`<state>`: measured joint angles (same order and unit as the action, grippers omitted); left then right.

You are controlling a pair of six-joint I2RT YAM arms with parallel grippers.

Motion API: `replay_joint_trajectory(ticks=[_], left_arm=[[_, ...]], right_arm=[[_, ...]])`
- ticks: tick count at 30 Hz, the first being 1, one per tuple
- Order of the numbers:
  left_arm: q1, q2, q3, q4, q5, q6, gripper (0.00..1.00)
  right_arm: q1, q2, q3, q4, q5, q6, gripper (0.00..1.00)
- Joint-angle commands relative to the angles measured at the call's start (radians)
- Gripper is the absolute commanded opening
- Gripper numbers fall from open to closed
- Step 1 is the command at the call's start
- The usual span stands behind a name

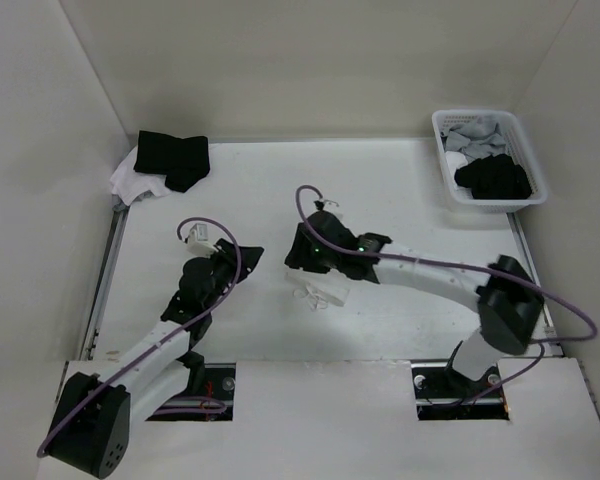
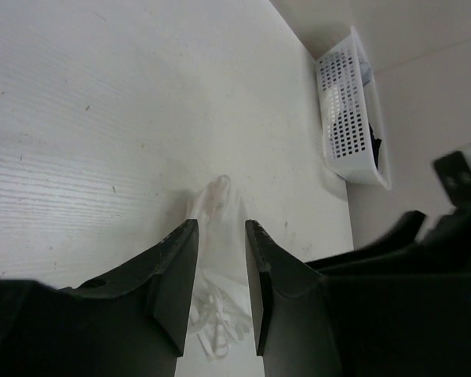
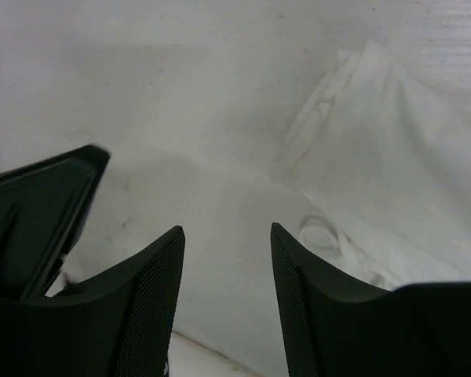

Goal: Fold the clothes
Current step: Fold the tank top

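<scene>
White counter, white walls, basket far right. Left pincer and right pincer stand half open, empty, by the garment.

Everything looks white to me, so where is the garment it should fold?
The white garment lies mid-table in the top view, just nearer the bases than the right gripper, right of the left gripper.

Left arm: white links, black joint housings. Right arm: same build. Purple cable strung along each, base to wrist. Blocky black motor at each base, small holes in face. Green lights on right wrist. Fingers matte black, wedge-shaped; inner pads finely textured.
</scene>
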<state>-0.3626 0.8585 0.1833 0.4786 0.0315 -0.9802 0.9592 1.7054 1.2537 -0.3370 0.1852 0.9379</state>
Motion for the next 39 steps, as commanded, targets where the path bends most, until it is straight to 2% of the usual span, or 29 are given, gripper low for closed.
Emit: replay_joint_trajectory(ticks=[1,3,6,8,12,15,16,20,22,26,32,36,39], left_arm=[[-0.029,0.022,0.059,0.02,0.015,0.009,0.29],[-0.077,0.069,0.088,0.038,-0.005,0.018,0.3],[-0.17,0.152,0.133,0.081,-0.041,0.046,0.31],[-0.239,0.227,0.174,0.107,-0.059,0.072,0.32],[-0.314,0.391,0.257,0.166,-0.053,0.093,0.33],[-0.309,0.482,0.309,0.169,-0.067,0.127,0.33],[-0.296,0.5,0.32,0.164,-0.091,0.139,0.33],[-0.278,0.557,0.361,0.144,-0.171,0.227,0.36],[-0.275,0.585,0.383,0.114,-0.182,0.271,0.37],[-0.256,0.655,0.4,0.1,-0.173,0.299,0.4],[-0.209,0.755,0.401,0.242,0.002,0.249,0.41],[-0.171,0.818,0.387,0.342,0.09,0.178,0.38],[-0.144,0.855,0.366,0.42,0.133,0.124,0.34]], right_arm=[[-0.007,-0.241,-0.146,0.156,0.039,-0.013,0.49],[-0.026,-0.331,-0.256,0.217,0.03,-0.034,0.32],[-0.102,-0.368,-0.354,0.246,-0.031,-0.068,0.06],[-0.15,-0.349,-0.399,0.277,-0.081,-0.097,0.02],[-0.193,-0.302,-0.448,0.326,-0.099,-0.137,0.08],[-0.208,-0.326,-0.491,0.357,-0.057,-0.155,0.31],[-0.219,-0.34,-0.51,0.365,-0.049,-0.156,0.34],[-0.263,-0.374,-0.576,0.377,-0.046,-0.145,0.35],[-0.276,-0.377,-0.605,0.378,-0.038,-0.139,0.39],[-0.308,-0.362,-0.651,0.411,-0.039,-0.125,0.4],[-0.383,-0.297,-0.681,0.525,-0.107,-0.102,0.39],[-0.425,-0.231,-0.695,0.624,-0.176,-0.073,0.39],[-0.428,-0.195,-0.703,0.68,-0.216,-0.05,0.33]])
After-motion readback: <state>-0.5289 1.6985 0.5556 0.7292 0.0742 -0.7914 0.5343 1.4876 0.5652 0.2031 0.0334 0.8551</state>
